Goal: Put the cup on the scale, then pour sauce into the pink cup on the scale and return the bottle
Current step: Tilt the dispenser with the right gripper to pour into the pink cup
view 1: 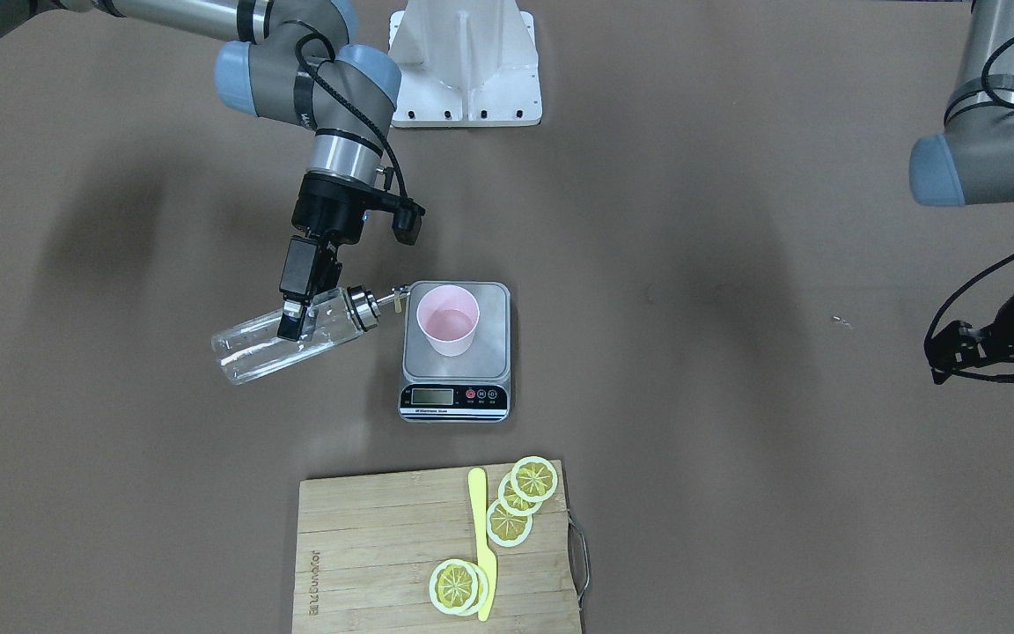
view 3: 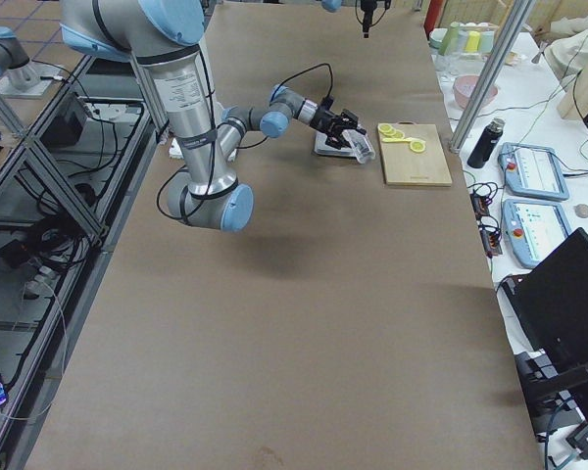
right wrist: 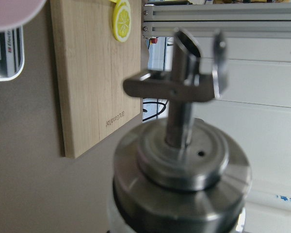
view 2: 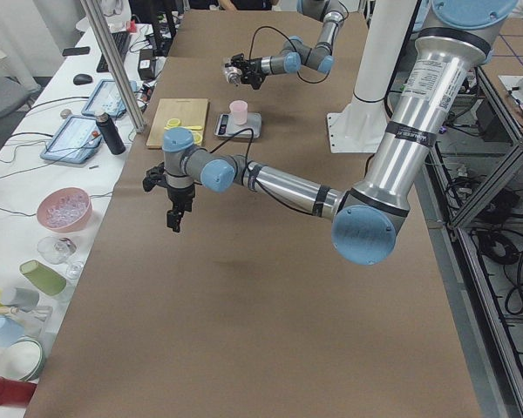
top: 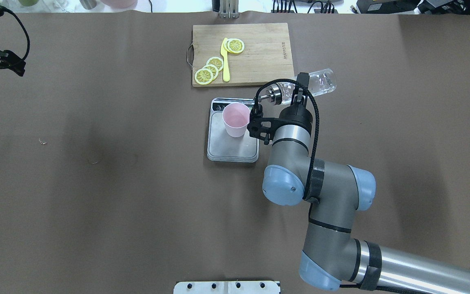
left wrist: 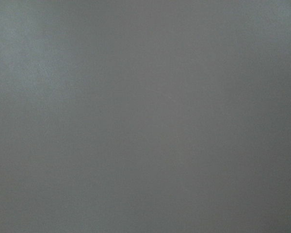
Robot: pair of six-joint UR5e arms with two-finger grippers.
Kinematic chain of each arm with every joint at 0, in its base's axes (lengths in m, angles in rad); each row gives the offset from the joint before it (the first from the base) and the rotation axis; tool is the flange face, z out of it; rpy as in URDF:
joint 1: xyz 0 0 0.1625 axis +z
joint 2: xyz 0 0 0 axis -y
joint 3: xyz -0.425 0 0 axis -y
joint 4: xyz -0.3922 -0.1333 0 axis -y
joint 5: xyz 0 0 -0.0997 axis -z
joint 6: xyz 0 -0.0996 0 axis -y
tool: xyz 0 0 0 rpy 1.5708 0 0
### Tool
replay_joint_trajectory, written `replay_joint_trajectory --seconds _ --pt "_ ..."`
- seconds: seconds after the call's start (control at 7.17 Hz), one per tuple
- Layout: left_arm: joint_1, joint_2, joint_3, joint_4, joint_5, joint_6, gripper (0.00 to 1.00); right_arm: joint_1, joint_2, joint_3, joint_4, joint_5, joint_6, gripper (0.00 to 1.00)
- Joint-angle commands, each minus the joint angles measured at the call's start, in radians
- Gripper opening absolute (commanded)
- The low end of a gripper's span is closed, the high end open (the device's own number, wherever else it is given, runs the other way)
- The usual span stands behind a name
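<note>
Bottle (view 1: pixel 247 350) tilted sideways in right fingers (view 1: pixel 290 324) — spout (view 1: pixel 397 296) near cup (view 1: pixel 447 321) on scale (view 1: pixel 491 310).

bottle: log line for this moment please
bottle: tilted, spout toward cup | cup: upright on scale | right jaws: shut on bottle

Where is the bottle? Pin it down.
Front-facing view: the bottle is held tilted in the right hand, just left of the scale, spout pointing toward the cup.

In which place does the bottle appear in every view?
Front-facing: bottle, left of scale.
Overhead: bottle, up-right of scale.
Exterior left: bottle, far, top centre.
Exterior right: bottle, top centre.
Left wrist: absent.
Right wrist: bottle cap, bottom centre.
Shared landmark: cutting board.
</note>
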Motion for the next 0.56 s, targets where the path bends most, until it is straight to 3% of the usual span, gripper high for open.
replay_joint_trajectory --seconds 0.0,0.42 --pt "0.000 0.001 0.006 -0.006 0.000 0.000 0.99 0.004 0.037 -0.058 0.006 -0.002 0.007 0.00" --pt "0.000 0.001 0.012 -0.006 0.000 0.000 0.99 0.003 0.041 -0.074 -0.006 -0.052 -0.010 0.00"
